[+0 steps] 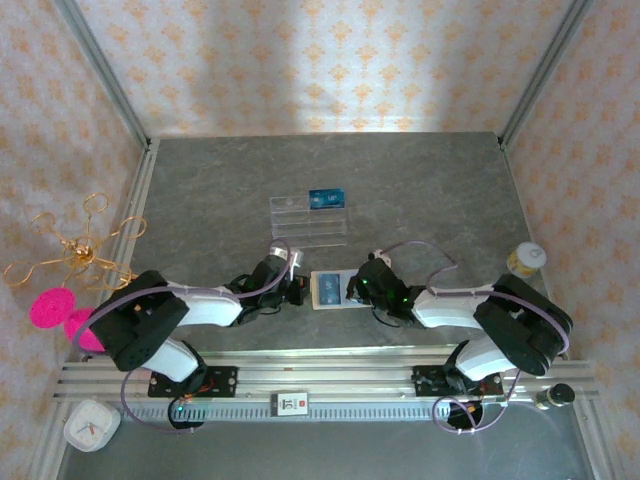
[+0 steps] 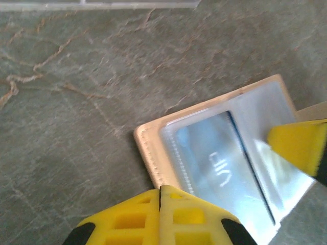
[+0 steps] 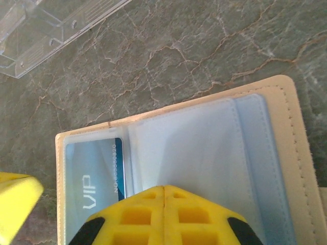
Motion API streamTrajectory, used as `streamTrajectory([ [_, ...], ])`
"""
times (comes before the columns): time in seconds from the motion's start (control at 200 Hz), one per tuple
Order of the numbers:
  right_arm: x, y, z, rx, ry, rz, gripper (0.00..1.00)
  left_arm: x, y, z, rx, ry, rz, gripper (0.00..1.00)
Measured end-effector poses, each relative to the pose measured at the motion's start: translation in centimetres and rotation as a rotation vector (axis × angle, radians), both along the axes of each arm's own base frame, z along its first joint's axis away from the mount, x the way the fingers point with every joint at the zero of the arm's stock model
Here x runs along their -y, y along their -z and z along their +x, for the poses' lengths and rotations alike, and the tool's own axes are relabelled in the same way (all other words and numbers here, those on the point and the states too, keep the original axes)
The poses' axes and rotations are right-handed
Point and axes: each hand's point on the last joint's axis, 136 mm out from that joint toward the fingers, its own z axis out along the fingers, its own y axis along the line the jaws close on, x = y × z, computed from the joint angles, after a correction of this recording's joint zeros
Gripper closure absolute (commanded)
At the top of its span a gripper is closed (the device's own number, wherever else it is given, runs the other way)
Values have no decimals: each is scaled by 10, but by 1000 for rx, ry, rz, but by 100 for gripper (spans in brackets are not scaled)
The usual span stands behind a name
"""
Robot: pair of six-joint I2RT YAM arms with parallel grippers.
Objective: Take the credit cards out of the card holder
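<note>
The beige card holder (image 1: 330, 290) lies open on the table between both grippers. In the left wrist view the card holder (image 2: 153, 148) shows a blue credit card (image 2: 214, 163) under a clear sleeve. My left gripper (image 2: 160, 188) is shut, its tips at the holder's stitched edge. In the right wrist view the blue credit card (image 3: 94, 178), marked VIP, sits in the left pocket of the card holder (image 3: 286, 153). My right gripper (image 3: 163, 188) is shut, its tips on the pale middle sleeve. Another blue card (image 1: 326, 198) lies in the clear tray.
The clear compartment tray (image 1: 308, 220) stands just beyond the holder. A gold wire ornament (image 1: 75, 245) and pink discs (image 1: 50, 308) sit at the left wall. A white-lidded yellow jar (image 1: 526, 259) is at the right, a white clock (image 1: 92, 424) near the left base.
</note>
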Motion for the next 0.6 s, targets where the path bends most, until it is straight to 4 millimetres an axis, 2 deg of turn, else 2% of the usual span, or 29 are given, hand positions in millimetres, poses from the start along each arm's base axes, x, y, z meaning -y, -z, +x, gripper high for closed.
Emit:
streamTrajectory([
  [0.12, -3, -10, 1, 31, -26, 9, 80, 18, -13, -6, 30, 56, -14, 100],
  [0.175, -6, -15, 0, 45, -52, 19, 74, 31, -15, -9, 38, 91, -11, 100],
  [0.235, -12, -20, -1, 48, -88, 34, 71, 40, -14, -10, 38, 113, -7, 100],
  [0.395, -27, -28, -2, 41, -183, 69, 79, 37, 4, -10, 6, 104, 51, 100],
  [0.601, -26, -8, -5, -21, -222, 46, 80, 32, 4, -8, 13, 83, 68, 100],
])
